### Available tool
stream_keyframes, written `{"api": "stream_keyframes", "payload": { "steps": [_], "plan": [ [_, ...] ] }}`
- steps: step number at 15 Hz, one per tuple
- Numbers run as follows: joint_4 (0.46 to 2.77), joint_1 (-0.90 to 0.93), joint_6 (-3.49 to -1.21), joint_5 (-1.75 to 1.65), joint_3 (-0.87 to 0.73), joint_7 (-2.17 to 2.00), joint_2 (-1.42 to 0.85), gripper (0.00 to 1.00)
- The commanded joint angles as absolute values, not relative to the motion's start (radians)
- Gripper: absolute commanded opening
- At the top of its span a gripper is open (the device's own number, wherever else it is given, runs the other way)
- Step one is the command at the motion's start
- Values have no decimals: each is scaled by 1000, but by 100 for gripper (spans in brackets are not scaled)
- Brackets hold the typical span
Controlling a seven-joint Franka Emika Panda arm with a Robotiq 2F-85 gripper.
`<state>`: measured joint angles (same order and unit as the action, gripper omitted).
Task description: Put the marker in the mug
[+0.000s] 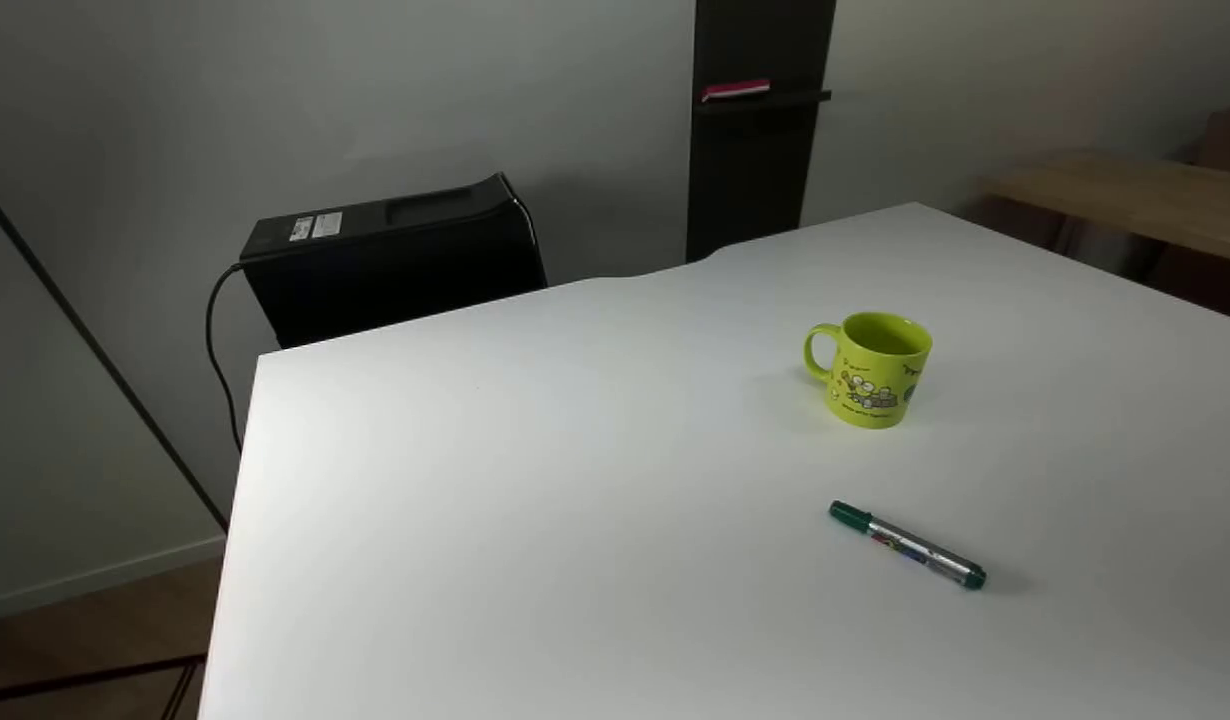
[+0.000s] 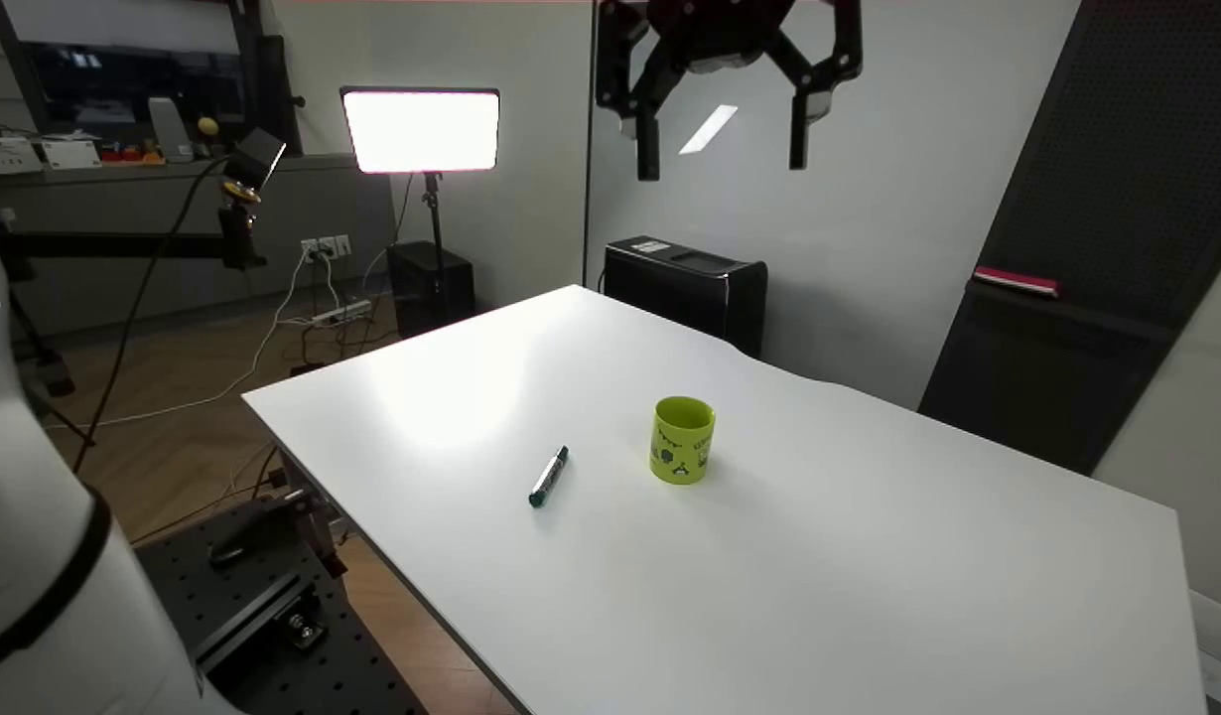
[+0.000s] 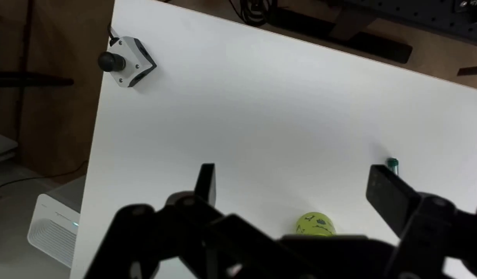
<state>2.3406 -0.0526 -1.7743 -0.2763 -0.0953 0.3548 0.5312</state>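
Observation:
The marker lies flat on the white table, with dark green ends and a silver printed barrel. It also shows in an exterior view. The yellow-green mug stands upright near it, its handle to the side and dark prints on its wall. It shows in an exterior view too. My gripper is open and empty, high above the table. In the wrist view, its fingers are wide apart. The mug is partly hidden behind the gripper body, and only the marker's end shows past one finger.
A grey box with a black knob sits at a corner of the table. A black appliance stands behind the table. A lit panel lamp is beyond it. The white arm shows at the side.

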Motion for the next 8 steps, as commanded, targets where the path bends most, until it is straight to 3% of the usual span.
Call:
{"api": "stream_keyframes", "payload": {
  "steps": [1, 8],
  "plan": [
    [2427, 15, -1781, -275, -71, 405, 556, 100],
    [2609, 182, -1875, -140, -18, 498, 559, 100]
  ]
}}
